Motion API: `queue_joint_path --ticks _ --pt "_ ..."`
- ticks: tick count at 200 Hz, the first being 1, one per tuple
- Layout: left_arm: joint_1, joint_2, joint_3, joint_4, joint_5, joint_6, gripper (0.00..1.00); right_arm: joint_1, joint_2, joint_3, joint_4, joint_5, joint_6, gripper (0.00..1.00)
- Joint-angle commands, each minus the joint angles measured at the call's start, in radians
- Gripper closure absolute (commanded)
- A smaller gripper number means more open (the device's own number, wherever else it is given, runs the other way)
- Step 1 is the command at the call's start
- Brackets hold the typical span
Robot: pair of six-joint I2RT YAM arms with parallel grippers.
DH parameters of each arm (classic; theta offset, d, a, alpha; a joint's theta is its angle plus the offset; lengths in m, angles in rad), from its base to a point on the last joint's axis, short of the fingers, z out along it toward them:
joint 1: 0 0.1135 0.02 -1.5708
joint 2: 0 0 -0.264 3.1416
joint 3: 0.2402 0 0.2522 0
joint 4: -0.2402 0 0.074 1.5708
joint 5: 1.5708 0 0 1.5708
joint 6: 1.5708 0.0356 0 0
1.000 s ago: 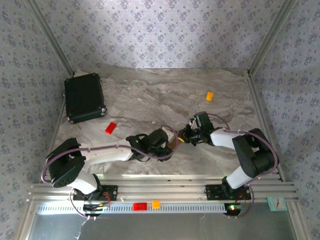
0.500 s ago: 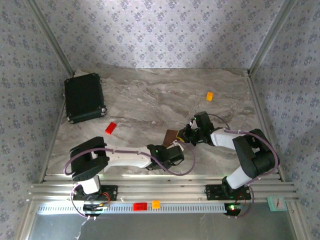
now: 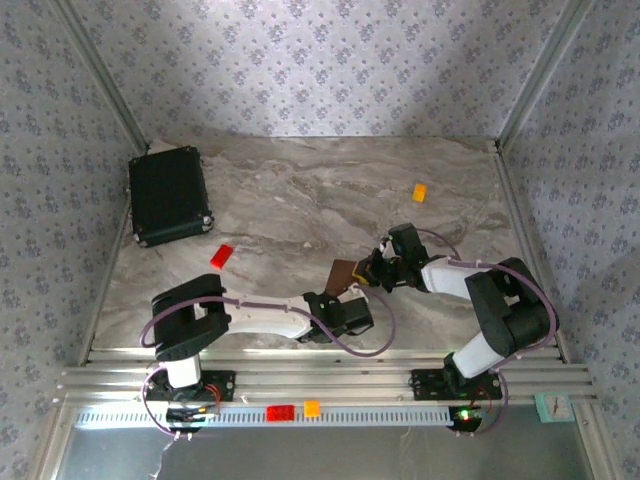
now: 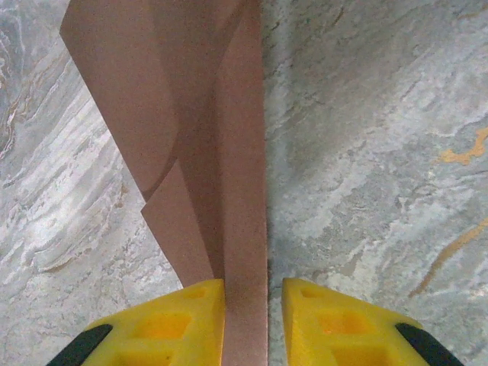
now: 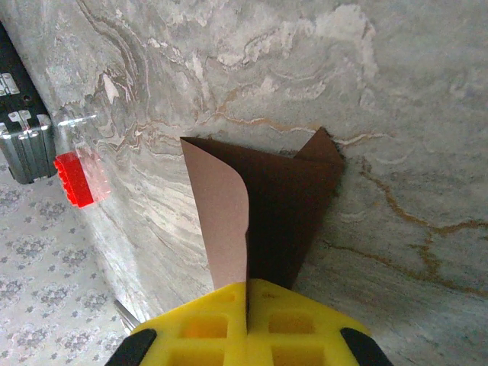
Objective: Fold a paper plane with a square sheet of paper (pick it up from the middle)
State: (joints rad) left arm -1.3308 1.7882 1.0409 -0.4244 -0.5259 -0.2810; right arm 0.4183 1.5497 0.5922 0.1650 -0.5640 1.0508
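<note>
Since a second ago the left arm has tucked its elbow back toward its base. The left gripper (image 3: 348, 298) has swung round to the 6 o'clock side of the paper (image 3: 342, 272), jaws narrowing. At its wrist the jaws stand narrowly apart astride a folded edge: one pad touches, a sliver of table (image 4: 381, 152) shows beside the other. The paper sits mid-front, between both grippers. The right gripper (image 5: 248, 293) is clamped flat on it from 3 o'clock in the top view. The step looks like pinching the crease: close squarely on the fold, keep the right hold firm, no dragging. In the left wrist view the long axis runs 6 to 12 o'clock, flaring toward 11. At the right wrist a corner points to 1 o'clock.
</note>
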Motion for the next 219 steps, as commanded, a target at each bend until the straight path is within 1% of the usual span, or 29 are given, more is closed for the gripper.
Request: queue_joint_path --ticks 1,63,114,131,146,187,219 --pt "-0.006 0.004 0.01 -0.027 -0.025 0.0 0.75 -0.002 -0.016 -0.003 0.006 -0.003 0.011 0.98" --pt "-0.007 -0.003 -0.005 -0.02 -0.023 -0.015 0.82 -0.001 -0.011 -0.005 0.012 -0.003 0.013 0.98" --pt "-0.007 0.008 0.007 -0.03 -0.044 -0.023 0.81 -0.002 -0.011 -0.005 0.013 -0.003 0.015 0.98" --pt "-0.006 0.01 0.008 -0.029 -0.045 -0.021 0.84 0.0 -0.011 -0.005 0.013 -0.003 0.015 0.98" --pt "-0.007 0.01 0.007 -0.022 -0.042 -0.015 0.91 0.0 -0.011 -0.009 0.013 -0.001 0.015 0.98" --pt "-0.006 0.014 0.007 -0.017 -0.04 -0.016 0.93 -0.001 -0.011 -0.005 0.011 -0.003 0.015 0.98" --pt "-0.007 0.014 0.006 -0.017 -0.04 -0.023 0.96 -0.001 -0.015 -0.002 0.011 -0.005 0.014 0.97"
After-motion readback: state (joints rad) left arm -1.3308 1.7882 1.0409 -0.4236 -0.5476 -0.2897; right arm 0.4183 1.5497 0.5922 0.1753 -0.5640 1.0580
